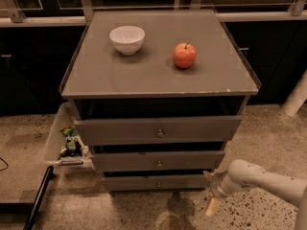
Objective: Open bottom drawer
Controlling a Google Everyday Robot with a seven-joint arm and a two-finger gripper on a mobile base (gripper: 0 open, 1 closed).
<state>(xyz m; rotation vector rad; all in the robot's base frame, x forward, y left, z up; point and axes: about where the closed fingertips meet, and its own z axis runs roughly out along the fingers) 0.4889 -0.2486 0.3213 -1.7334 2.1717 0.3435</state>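
Observation:
The bottom drawer (156,181) is the narrowest grey front of three, low on the cabinet, with a small round knob (159,183) at its centre. Its front sits in line with the drawers above, no gap showing inside. My gripper (211,204) is on a white arm coming in from the lower right. It hangs near the floor, just right of and below the bottom drawer's right end, apart from the knob. One pale fingertip (211,206) points down.
The cabinet's grey top (158,75) holds a white bowl (127,39) and a red apple (184,55). A clear side bin (53,138) with a green packet (72,140) hangs on the left. A white post (296,96) stands right. Speckled floor lies in front.

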